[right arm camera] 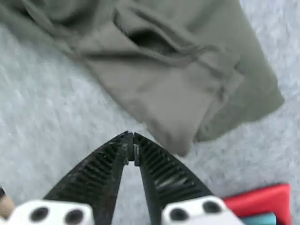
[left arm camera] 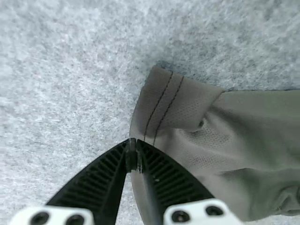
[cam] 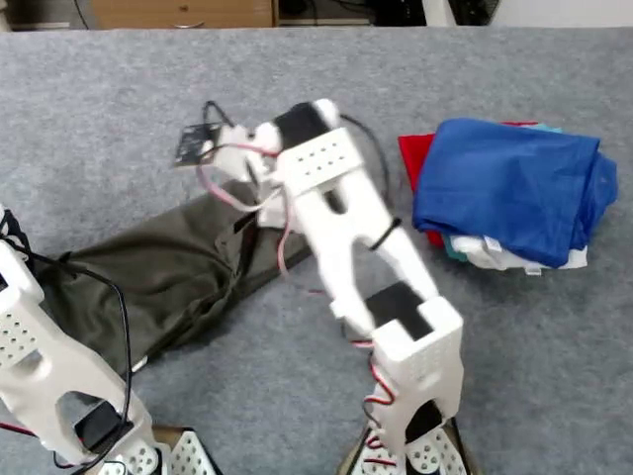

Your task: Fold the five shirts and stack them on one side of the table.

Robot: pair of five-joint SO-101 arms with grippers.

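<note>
The olive shirt point(cam: 168, 267) lies crumpled on the table point(cam: 99, 119), well apart from the stack of folded shirts point(cam: 509, 188). The left gripper point(left arm camera: 132, 151) pinches the olive shirt's stitched hem. The right gripper point(right arm camera: 131, 141) is pressed together on nothing, just beside the olive shirt's edge.
</note>
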